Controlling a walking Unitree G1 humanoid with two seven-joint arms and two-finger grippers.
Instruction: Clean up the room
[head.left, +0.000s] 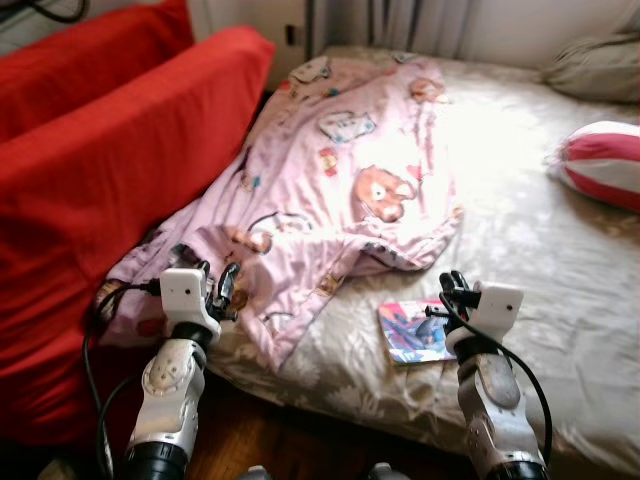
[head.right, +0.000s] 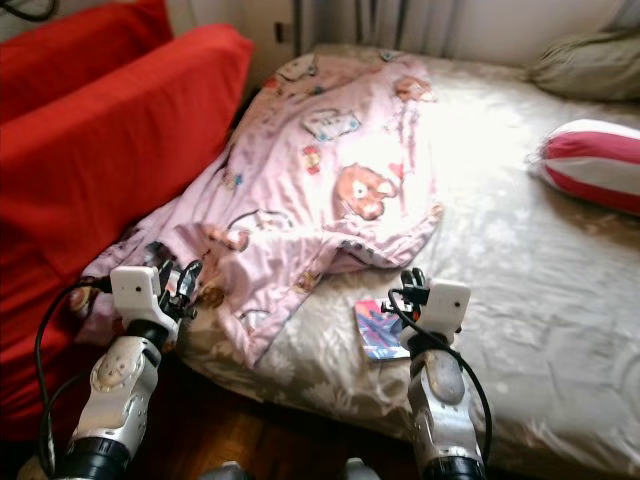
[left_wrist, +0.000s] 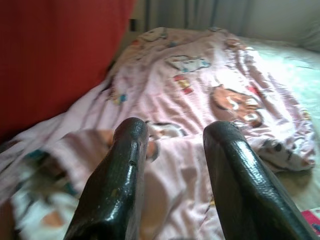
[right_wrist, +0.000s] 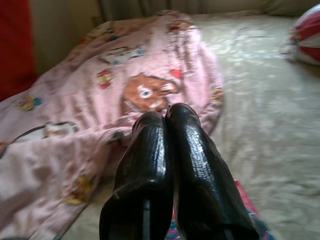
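A bed (head.left: 560, 290) with a pale, patterned cover is seen from its near edge, with the robot's two arms raised in front of it. A pink blanket (head.left: 340, 170) printed with cartoon animals is spread loosely and crumpled across the left half of the bed, from the far end down to the near left corner, where a fold hangs over the edge. It appears to be the main thing to be tidied.

The left claw (head.left: 222, 288) is held at the near left corner, right at the blanket's rumpled edge. In the left wrist view its two black fingers (left_wrist: 117, 185) are spread apart with pink cloth seen between and beyond them, and nothing is gripped. This placement suggests that a pinch on the blanket's corner is being prepared.

The right claw (head.left: 452, 288) is held over the near edge of the bed, just beside a small colourful book or leaflet (head.left: 412, 330) that lies flat on the cover near the blanket's lower hem. In the right wrist view its fingers (right_wrist: 150, 165) are pressed together with nothing between them.

A red-and-white striped cushion (head.left: 600, 162) is seen at the right side of the bed, well apart from both arms, and a grey pillow (head.left: 595, 65) lies at the far right corner. Red bedding or upholstery (head.left: 90, 170) is stacked against the bed's left side. Curtains (head.left: 400, 22) hang behind the far end, and dark wooden floor (head.left: 300, 440) shows below the bed's near edge.
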